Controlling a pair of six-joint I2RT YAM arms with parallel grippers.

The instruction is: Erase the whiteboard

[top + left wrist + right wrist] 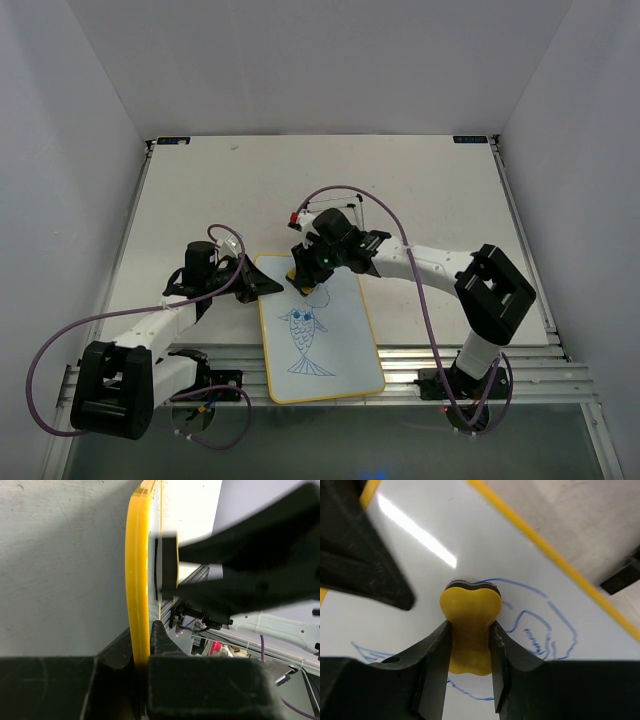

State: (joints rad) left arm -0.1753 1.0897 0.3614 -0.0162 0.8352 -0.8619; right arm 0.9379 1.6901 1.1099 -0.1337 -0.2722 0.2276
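Note:
The whiteboard (335,335), white with a yellow frame, lies in the middle of the table with a blue fish drawing (305,345) on it. My right gripper (303,275) is shut on a small yellow eraser (470,605), which rests on the whiteboard (420,555) at its far end, over the top of the blue lines (545,630). My left gripper (262,285) is shut on the board's left edge. In the left wrist view the yellow frame (137,580) runs between the jaws of the left gripper (145,632).
The board's near end overhangs the aluminium rail (420,360) at the table's front edge. A small red fitting on my right arm's wrist shows just beyond the right gripper. White walls close in the pale table (200,190) on the left, right and back.

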